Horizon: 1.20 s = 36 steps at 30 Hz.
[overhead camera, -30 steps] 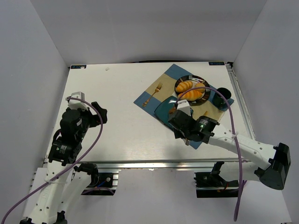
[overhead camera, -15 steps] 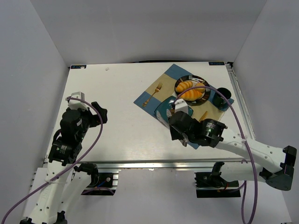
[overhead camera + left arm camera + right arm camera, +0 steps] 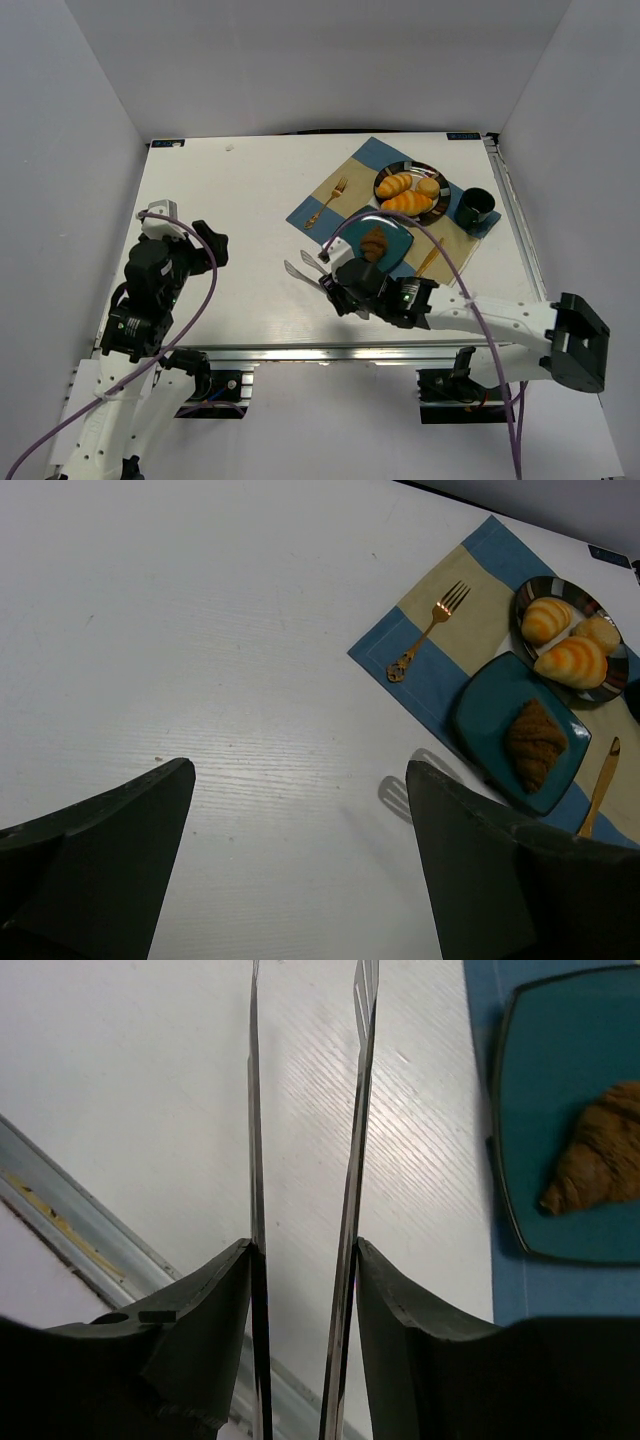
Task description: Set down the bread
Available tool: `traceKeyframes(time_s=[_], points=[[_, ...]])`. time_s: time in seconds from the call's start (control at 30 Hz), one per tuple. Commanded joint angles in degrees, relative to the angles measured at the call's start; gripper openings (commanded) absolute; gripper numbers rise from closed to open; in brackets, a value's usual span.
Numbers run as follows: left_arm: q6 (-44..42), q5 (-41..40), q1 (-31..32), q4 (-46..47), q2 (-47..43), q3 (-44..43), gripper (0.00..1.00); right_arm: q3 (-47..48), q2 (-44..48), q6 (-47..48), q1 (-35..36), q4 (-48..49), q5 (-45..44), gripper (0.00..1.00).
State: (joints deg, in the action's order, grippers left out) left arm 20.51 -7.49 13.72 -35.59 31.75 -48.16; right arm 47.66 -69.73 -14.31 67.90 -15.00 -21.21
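Pulled back left of the plate (image 3: 398, 235), the right gripper (image 3: 305, 1260) grips tongs (image 3: 303, 268). Bread (image 3: 375, 243) lies there, long axis near-to-far; the left gripper (image 3: 300, 810) gapes.

**Tally of the Table**

Counting, on the far right: one placemat (image 3: 365, 160), bearing two plates, one teal plate (image 3: 398, 238) and one round plate (image 3: 412, 165). Resting on the teal plate: one brown bread (image 3: 375, 243). Sitting on the round plate: three golden pastries (image 3: 410, 202). Lying alongside: one fork (image 3: 328, 201), one gold utensil (image 3: 601, 780), one dark cup (image 3: 476, 206). Hanging nearer: one pair of tongs (image 3: 358, 1110).
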Motion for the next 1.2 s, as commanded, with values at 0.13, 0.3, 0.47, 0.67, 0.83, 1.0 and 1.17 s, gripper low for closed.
traceKeyframes(time_s=[0.13, 0.3, 0.47, 0.67, 0.83, 1.0, 1.17], points=[[0.8, 0.7, 0.0, 0.0, -1.1, 0.1, 0.98, -4.7, -8.3, 7.4, 0.1, 22.2, 1.5, 0.51], [0.9, 0.0, 0.0, -0.7, -1.7, -0.3, 0.98, -6.6, -13.9, 7.2, -0.4, 27.0, 1.0, 0.51], [0.6, -0.5, 0.0, -1.8, -1.9, -0.9, 0.98, -7.1, -19.2, 6.3, -0.4, 28.0, 1.4, 0.53], [0.4, -0.6, 0.0, -2.3, -2.0, -0.9, 0.98, -8.5, -20.3, 4.8, -0.5, 28.4, 0.2, 0.65], [0.1, -0.7, 0.0, -2.5, -1.6, -1.4, 0.98, -7.1, -17.8, 5.0, -0.4, 26.2, -0.9, 0.74], [0.1, -1.0, 0.0, -2.5, -1.6, -1.7, 0.98, -1.2, -10.9, 4.6, 0.2, 17.7, -3.6, 0.89], [0.1, -1.7, 0.0, -2.5, -1.3, -2.7, 0.98, 7.3, -2.5, -1.0, 0.4, 2.5, -12.0, 0.89]])
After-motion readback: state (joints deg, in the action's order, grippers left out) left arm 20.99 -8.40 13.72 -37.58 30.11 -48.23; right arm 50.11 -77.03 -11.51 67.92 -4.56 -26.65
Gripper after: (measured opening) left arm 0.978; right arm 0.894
